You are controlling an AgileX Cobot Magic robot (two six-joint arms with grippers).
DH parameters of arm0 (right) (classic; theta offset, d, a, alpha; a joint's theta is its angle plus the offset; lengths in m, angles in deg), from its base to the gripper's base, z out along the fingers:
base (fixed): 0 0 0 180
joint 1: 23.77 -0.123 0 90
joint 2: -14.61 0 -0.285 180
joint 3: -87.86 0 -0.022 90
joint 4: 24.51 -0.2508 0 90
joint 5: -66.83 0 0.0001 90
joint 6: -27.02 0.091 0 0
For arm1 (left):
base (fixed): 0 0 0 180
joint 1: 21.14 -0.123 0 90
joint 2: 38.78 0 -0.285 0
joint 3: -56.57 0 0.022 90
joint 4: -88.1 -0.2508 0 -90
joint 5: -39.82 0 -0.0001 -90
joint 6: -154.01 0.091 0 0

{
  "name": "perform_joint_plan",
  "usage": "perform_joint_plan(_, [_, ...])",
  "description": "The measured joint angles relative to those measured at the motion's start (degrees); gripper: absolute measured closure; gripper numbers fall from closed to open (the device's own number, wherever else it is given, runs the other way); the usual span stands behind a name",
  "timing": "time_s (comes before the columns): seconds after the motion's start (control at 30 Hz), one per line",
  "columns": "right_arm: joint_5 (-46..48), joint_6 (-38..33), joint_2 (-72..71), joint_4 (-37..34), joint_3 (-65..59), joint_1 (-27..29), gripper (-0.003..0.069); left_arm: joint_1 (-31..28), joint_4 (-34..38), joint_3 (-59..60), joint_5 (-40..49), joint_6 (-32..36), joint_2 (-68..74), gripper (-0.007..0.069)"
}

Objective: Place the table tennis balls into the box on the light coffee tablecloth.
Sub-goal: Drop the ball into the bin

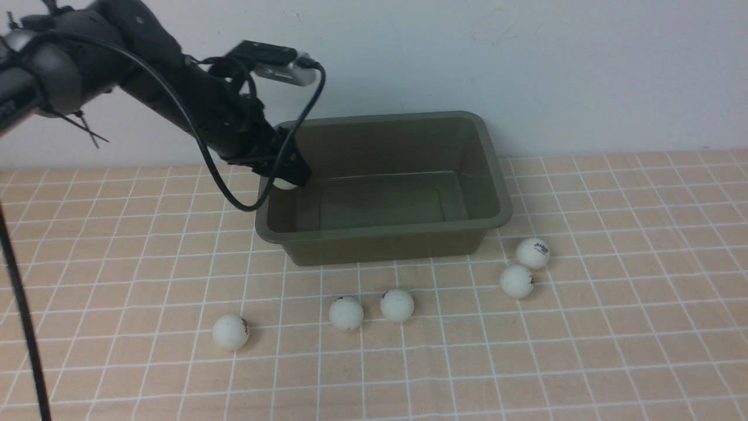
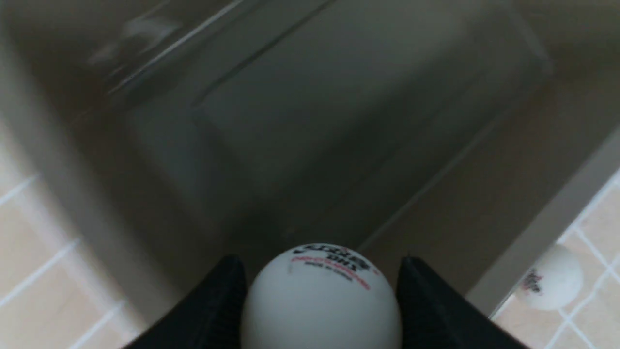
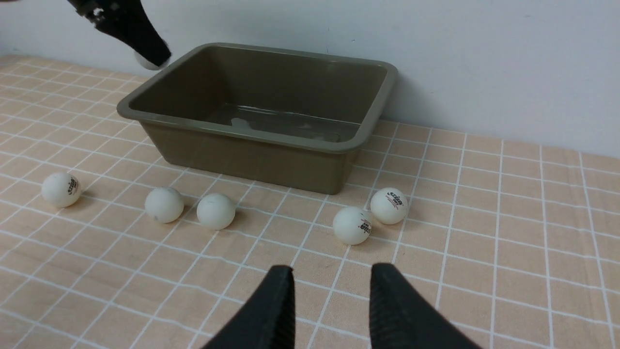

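The olive-green box (image 1: 380, 233) stands at the back of the light coffee tablecloth (image 1: 613, 351). My left gripper (image 1: 286, 178) hangs over the box's left rim, shut on a table tennis ball (image 2: 319, 295) that sits between both black fingers (image 2: 426, 295). Several more white balls lie on the cloth in front of the box: one at the left (image 1: 231, 332), two in the middle (image 1: 346, 313) (image 1: 397, 305), two touching at the right (image 1: 516, 280) (image 1: 532, 252). My right gripper (image 3: 333, 271) is out of the front view; it hovers open over the cloth, short of the right-hand pair (image 3: 352, 225).
A white wall (image 1: 526, 58) rises right behind the box. The left arm's black cable (image 1: 234, 193) loops down beside the box's left rim. A thin dark cable (image 1: 23, 316) runs down the far left edge.
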Motion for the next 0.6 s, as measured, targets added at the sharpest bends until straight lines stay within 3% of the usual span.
perform_joint_plan(0.1, [0.0,0.0,0.0,0.0,0.0,0.0,0.0447,1.5,-1.5,-3.9,2.5,2.1,3.3,0.0306])
perform_joint_plan(0.17, [0.0,0.0,0.0,0.0,0.0,0.0,0.0447,1.9,-4.8,-6.7,4.4,-0.3,4.5,0.0288])
perform_joint_plan(0.3, [0.0,0.0,0.0,0.0,0.0,0.0,0.0447,1.9,-12.3,-12.4,8.5,-12.2,4.4,0.0191])
perform_joint_plan(0.4, [0.0,0.0,0.0,0.0,0.0,0.0,0.0447,1.8,-15.0,-17.5,11.2,-19.0,3.5,0.0167])
perform_joint_plan(0.6, [0.0,0.0,0.0,0.0,0.0,0.0,0.0447,1.8,-15.7,-21.6,12.4,-30.6,-2.7,0.0235])
